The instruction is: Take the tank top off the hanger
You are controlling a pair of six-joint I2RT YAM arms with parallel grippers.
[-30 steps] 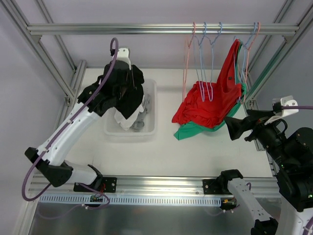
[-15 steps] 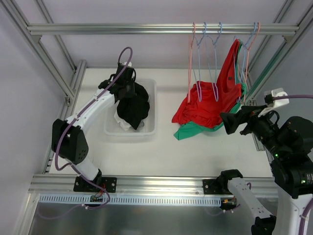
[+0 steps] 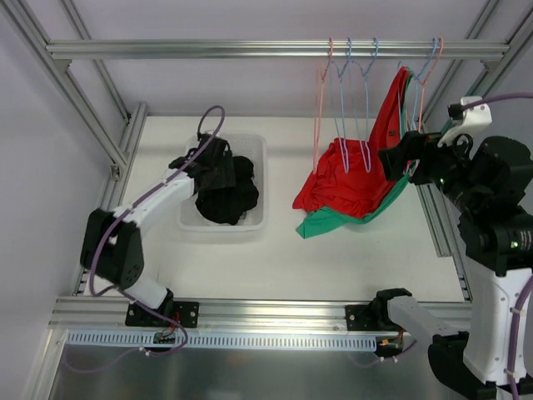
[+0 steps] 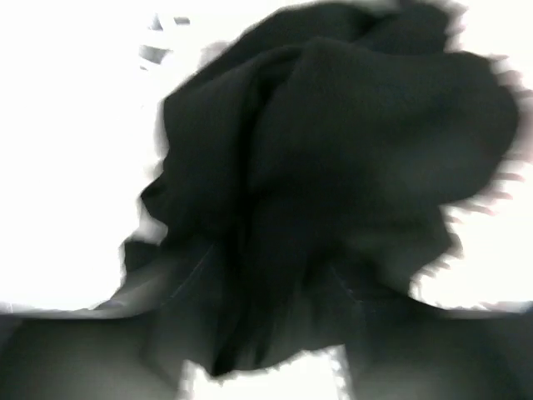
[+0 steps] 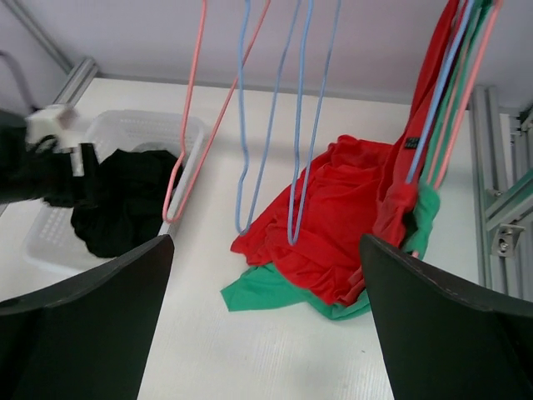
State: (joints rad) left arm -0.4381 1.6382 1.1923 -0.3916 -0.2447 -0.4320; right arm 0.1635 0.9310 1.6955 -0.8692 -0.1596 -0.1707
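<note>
The red tank top (image 3: 350, 183) hangs by one shoulder from the blue and pink hangers (image 3: 425, 75) at the right end of the rail, and its body lies crumpled on the table. A green garment (image 3: 321, 221) lies under it. In the right wrist view the red tank top (image 5: 350, 200) and green garment (image 5: 266, 287) lie ahead. My right gripper (image 5: 266, 333) is open and empty, up beside the hanging strap (image 3: 396, 158). My left gripper (image 3: 218, 162) hovers open over a black garment (image 3: 229, 196) in the bin, and that cloth (image 4: 333, 150) fills its blurred view.
Three bare hangers, one pink (image 3: 321, 100) and two blue (image 3: 346, 100), dangle from the rail (image 3: 250, 48) left of the red top. A clear plastic bin (image 3: 254, 146) stands at the back left. Aluminium frame posts (image 3: 445, 125) run along the right side.
The left arm lowered the black garment into the bin and its fingers spread apart. The right arm swung back toward the hangers holding the red top.
</note>
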